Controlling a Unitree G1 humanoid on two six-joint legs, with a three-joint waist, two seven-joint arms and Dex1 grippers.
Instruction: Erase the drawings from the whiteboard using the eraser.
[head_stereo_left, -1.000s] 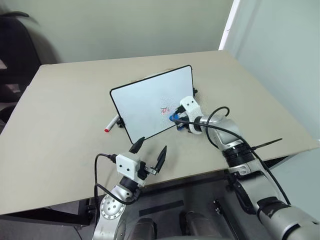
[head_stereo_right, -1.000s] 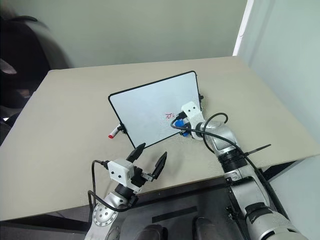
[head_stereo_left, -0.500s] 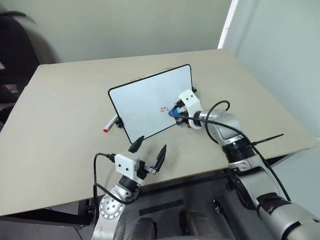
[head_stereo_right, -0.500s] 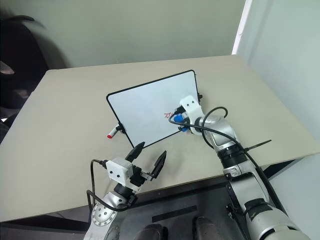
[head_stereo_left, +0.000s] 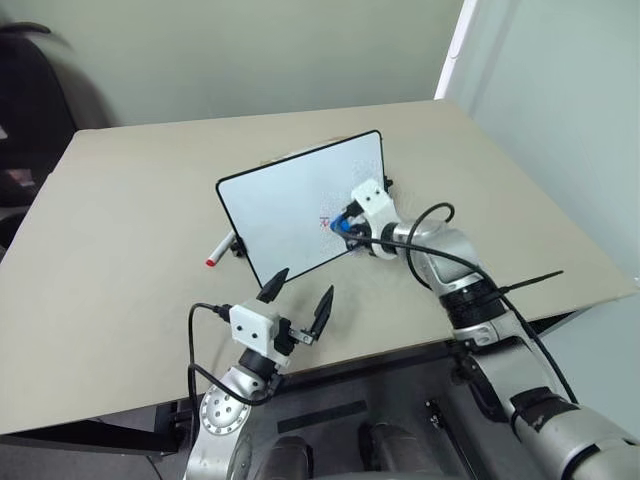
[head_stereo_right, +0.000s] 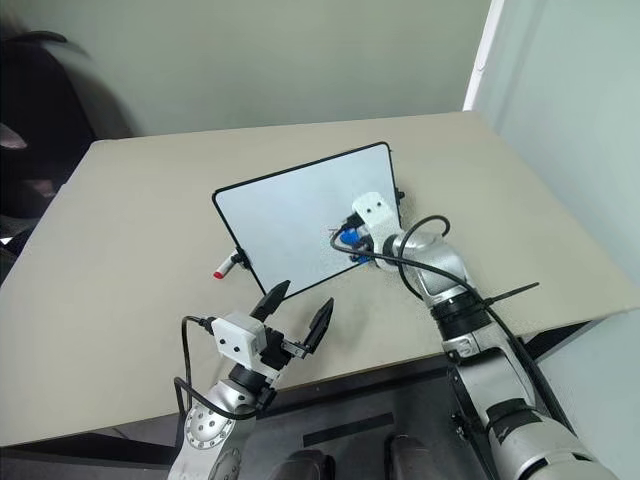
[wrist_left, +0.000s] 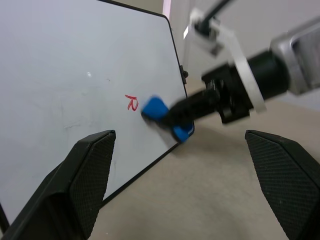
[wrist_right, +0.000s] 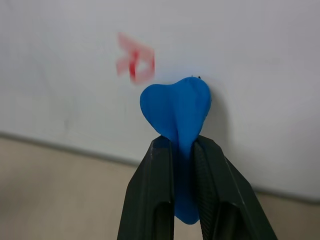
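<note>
The eraser (wrist_right: 176, 107) is pinched in the right gripper (wrist_right: 184, 150), pressed against the board (head_stereo_left: 280, 205). The red mark (wrist_right: 135, 63) lies just beside its tip, toward the board's centre. The left gripper (head_stereo_left: 298, 300) is held open, well apart.

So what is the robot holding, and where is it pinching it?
The right end effector pinches the blue eraser by its lower, narrow part, with the rounded top against the whiteboard. The left end effector is open and holds nothing.
</note>
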